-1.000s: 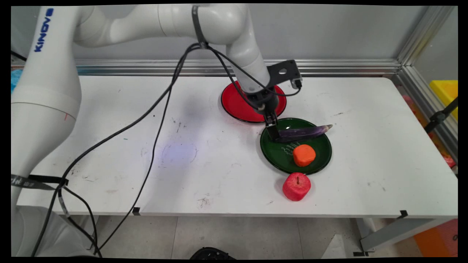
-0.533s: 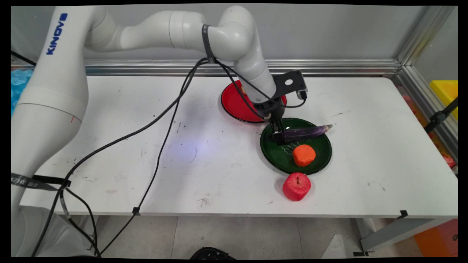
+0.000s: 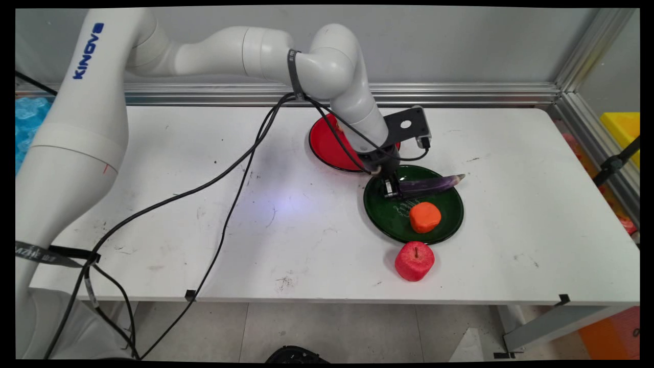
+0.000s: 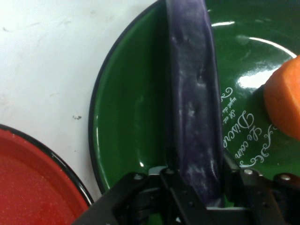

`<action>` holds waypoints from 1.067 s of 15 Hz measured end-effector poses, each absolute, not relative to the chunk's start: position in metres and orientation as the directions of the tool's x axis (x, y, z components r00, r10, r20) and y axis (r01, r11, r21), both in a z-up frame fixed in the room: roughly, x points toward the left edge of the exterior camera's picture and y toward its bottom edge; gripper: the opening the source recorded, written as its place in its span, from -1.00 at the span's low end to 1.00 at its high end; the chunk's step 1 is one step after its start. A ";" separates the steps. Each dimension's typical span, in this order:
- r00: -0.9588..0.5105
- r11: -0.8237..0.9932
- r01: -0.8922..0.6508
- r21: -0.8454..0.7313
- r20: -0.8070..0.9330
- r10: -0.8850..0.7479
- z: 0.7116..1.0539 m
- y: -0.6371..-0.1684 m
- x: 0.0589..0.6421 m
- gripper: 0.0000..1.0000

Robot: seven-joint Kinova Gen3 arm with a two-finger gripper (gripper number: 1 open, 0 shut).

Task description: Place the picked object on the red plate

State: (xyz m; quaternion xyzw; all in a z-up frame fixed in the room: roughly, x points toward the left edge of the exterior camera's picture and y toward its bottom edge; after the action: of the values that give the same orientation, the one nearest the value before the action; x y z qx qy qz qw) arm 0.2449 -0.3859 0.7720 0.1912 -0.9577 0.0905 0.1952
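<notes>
A long purple eggplant [image 3: 429,185] [image 4: 194,108] lies across the far side of the green plate [image 3: 383,209] [image 4: 126,122], its tip reaching past the plate's right rim. My gripper [image 3: 391,190] [image 4: 197,180] has come down onto the plate and is shut on the eggplant's left end, one finger on either side. An orange fruit [image 3: 425,217] [image 4: 283,101] sits on the same plate, just nearer than the eggplant.
A red plate [image 3: 327,148] [image 4: 33,178] stands right behind the green one, partly under the arm. A red apple [image 3: 414,260] sits on the table in front of the green plate. Black cables [image 3: 230,168] hang across the table's left half.
The hand came down and slightly right onto the green plate, and its fingers closed on the eggplant's left end. The eggplant, orange fruit and apple have stayed in place.
</notes>
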 end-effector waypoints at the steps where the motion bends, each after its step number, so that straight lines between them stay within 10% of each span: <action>1: -0.852 0.912 -0.399 -0.100 0.409 -0.328 0.772 -0.386 0.245 -1.00; 16: -0.850 0.907 -0.410 -0.091 0.399 -0.344 0.830 -0.411 0.285 -1.00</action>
State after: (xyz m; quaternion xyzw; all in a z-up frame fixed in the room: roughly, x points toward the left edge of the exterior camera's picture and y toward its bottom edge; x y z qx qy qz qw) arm 0.2848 -0.4113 0.8296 0.1970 -0.9578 0.0865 0.1905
